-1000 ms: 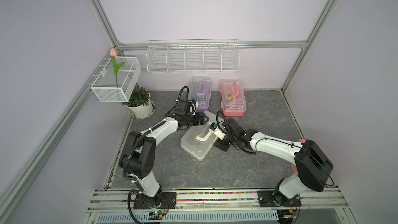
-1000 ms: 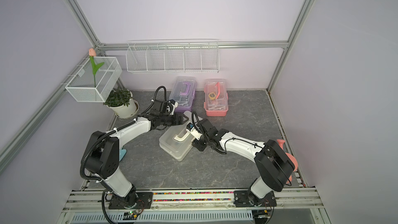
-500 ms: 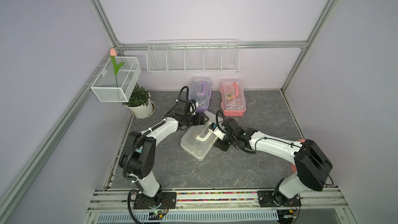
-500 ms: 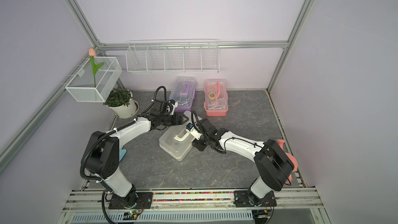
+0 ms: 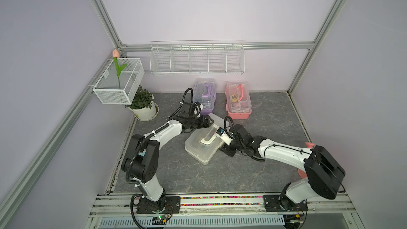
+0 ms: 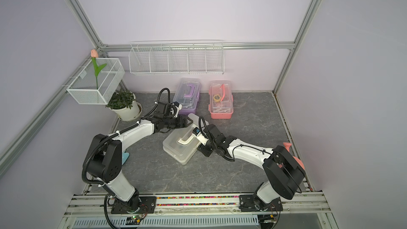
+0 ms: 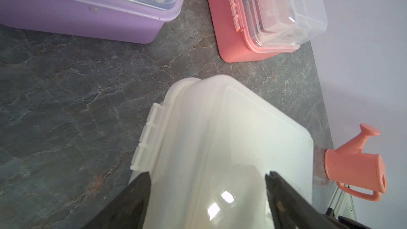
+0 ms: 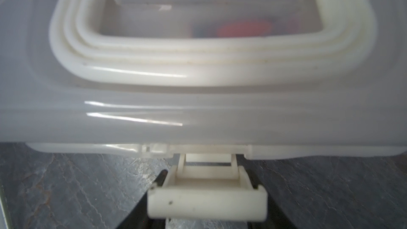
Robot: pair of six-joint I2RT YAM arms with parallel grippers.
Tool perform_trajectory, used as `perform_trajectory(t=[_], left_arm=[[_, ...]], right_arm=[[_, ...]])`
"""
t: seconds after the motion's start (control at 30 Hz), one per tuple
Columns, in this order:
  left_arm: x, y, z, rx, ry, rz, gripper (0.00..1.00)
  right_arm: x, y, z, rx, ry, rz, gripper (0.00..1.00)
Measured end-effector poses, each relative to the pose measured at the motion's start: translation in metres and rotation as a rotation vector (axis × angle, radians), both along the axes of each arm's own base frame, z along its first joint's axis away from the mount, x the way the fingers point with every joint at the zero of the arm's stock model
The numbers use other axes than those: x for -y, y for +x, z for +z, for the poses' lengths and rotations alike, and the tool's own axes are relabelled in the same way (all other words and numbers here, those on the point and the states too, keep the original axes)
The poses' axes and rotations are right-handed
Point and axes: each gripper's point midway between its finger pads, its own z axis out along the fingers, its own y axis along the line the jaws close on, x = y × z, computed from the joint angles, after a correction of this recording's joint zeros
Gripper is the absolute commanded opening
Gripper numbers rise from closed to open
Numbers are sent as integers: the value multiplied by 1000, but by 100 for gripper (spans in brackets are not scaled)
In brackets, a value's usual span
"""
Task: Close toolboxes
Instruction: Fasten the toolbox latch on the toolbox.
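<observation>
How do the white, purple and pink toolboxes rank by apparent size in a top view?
1. white toolbox: clearly largest, though also nearest the camera.
2. purple toolbox and pink toolbox: look alike, so unranked.

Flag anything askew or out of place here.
The white toolbox sits diagonally in the middle, while the purple toolbox and pink toolbox stand square by the back wall. Its front latch sticks out unfastened.

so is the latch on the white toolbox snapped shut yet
Not latched: in the right wrist view the latch hangs swung out from the rim of the white toolbox.
</observation>
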Motion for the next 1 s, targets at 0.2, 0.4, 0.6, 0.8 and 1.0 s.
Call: perform_trajectory(t=[0.2,0.4,0.6,0.8,1.0], left_arm=[[0,0,0,0,0,0,83],[0,0,0,0,0,0,84],[0,0,0,0,0,0,84],[0,0,0,0,0,0,84],[0,0,0,0,-1,0,84]], right_arm=[[0,0,-3,-2,8,-9,45],[0,0,-5,-10,1,-8,45],[-5,2,-20,-37,-33,-5,45],[-7,4,-21,-49,-57,1,45],[-9,6,-22,-68,-88,12,45]])
